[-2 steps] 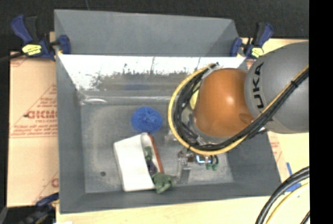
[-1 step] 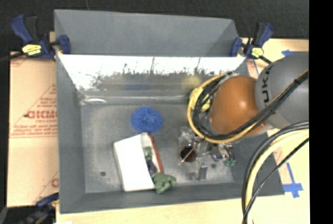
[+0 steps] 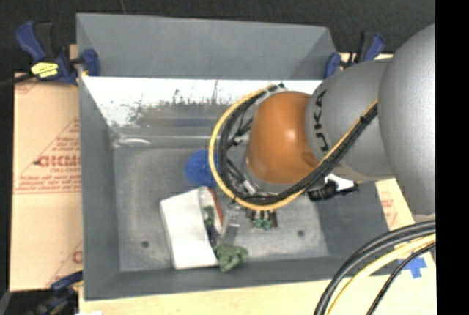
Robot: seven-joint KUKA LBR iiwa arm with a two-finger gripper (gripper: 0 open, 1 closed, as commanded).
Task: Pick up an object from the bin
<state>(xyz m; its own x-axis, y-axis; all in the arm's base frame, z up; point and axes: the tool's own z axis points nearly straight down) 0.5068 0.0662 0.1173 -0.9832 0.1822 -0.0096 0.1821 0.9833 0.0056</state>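
My gripper [image 3: 233, 224] is low in the bin under the arm's orange cover, near the front middle of the floor. It stands at the right edge of a white flat box [image 3: 185, 231] that lies front left of the centre. A thin dark object with red and green marks [image 3: 209, 212] lies along that edge, right beside the gripper. Just in front of the gripper, near the front wall, sits a small green crumpled thing [image 3: 231, 258]. A blue round object [image 3: 196, 168] rests behind the box, to the gripper's left. The cover hides what is directly under the wrist.
The arm reaches in from the right and covers the bin's right half. Bare grey floor shows along the left wall and in the front right corner.
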